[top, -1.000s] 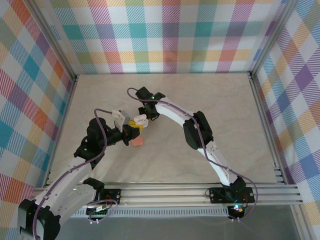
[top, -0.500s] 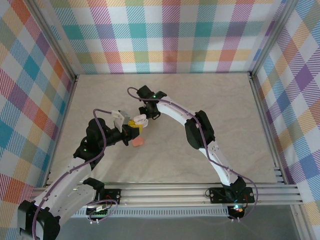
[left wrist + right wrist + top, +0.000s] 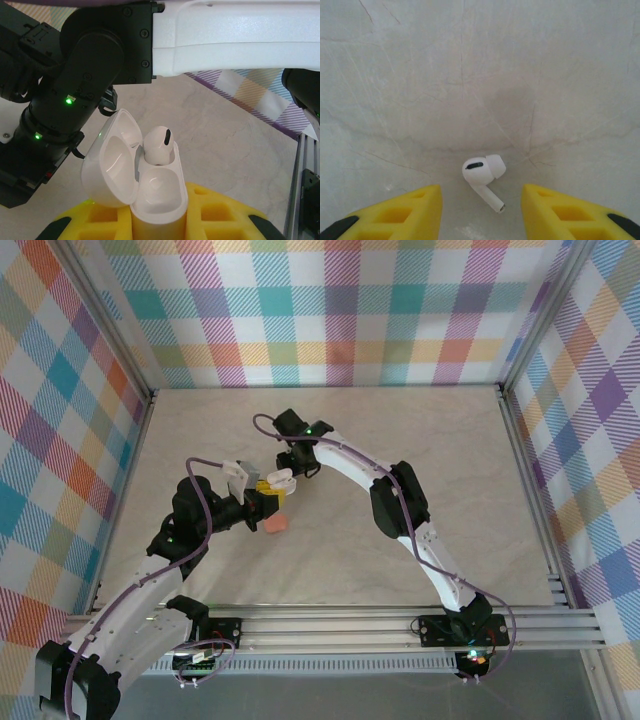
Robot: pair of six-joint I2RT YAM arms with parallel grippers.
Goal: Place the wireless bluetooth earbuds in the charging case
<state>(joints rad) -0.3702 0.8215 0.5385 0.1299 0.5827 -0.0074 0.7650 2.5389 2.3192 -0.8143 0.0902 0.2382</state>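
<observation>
Left pincer (image 3: 159,222): clamped on the bottom of the white charging case (image 3: 161,197), with a yellow finger on each side.
Case lid (image 3: 111,165): open, tipped over to the left.
Earbud in case (image 3: 159,145): white, sitting in the far hole of the case with its round head sticking up.
Right pincer (image 3: 481,200): fingers apart, low over the table (image 3: 470,75), holding nothing.
Loose earbud (image 3: 482,175): white, lying on the table between the right pincer's yellow fingers and touching neither one.
Pink case (image 3: 276,525): on the table, just near the left pincer.
</observation>
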